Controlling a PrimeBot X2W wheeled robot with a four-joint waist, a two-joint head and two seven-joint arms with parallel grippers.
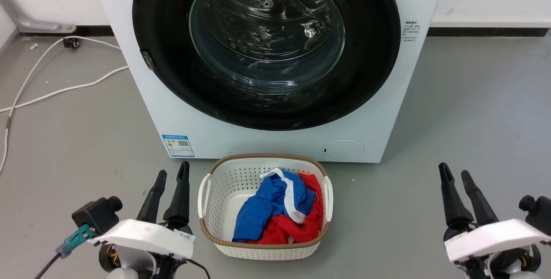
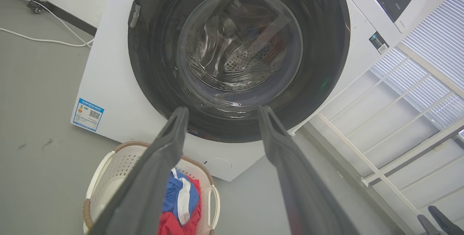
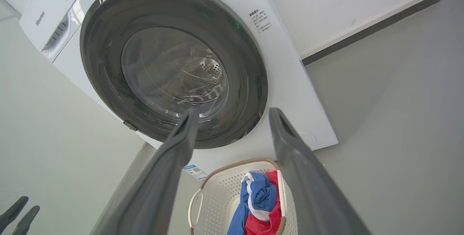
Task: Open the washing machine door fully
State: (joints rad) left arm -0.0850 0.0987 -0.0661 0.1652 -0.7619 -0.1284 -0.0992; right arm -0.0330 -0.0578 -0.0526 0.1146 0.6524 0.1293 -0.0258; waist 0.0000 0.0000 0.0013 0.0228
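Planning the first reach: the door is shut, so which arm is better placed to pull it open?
Probably right. The door has a small hinge on its left edge and opens from the right, nearer the right end effector; the left end effector lies beyond the basket. Both hang open, touching nothing.

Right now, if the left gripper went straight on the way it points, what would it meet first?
Probably the washing machine door, though depth is unclear; the way to it looks free.
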